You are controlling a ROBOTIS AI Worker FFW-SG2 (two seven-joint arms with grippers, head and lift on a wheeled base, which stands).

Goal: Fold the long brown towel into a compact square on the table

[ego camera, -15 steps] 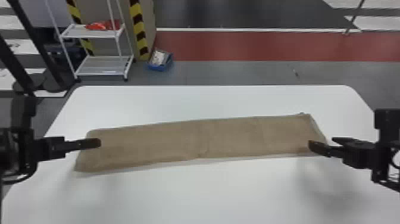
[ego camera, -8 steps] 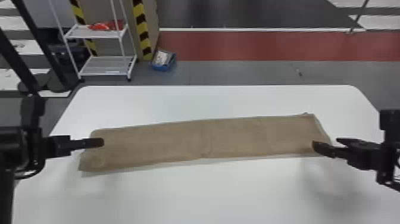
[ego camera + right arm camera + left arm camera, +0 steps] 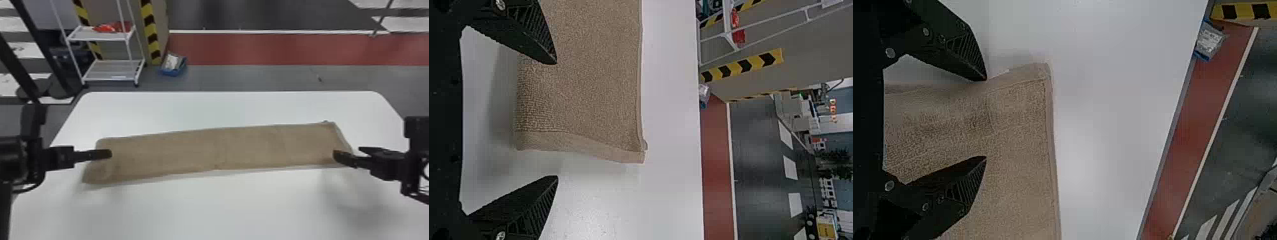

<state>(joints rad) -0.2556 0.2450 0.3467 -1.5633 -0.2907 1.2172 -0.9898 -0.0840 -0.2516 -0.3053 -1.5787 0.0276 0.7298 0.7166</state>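
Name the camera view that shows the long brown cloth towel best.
The head view: it takes in the towel from end to end, laid out lengthwise across the table. The left wrist view gives a close look at its left end, and the right wrist view a close look at its right end and hem.

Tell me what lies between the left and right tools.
Most of the brown towel, laid lengthwise on the white table between the left tool and right tool, as the head view shows.
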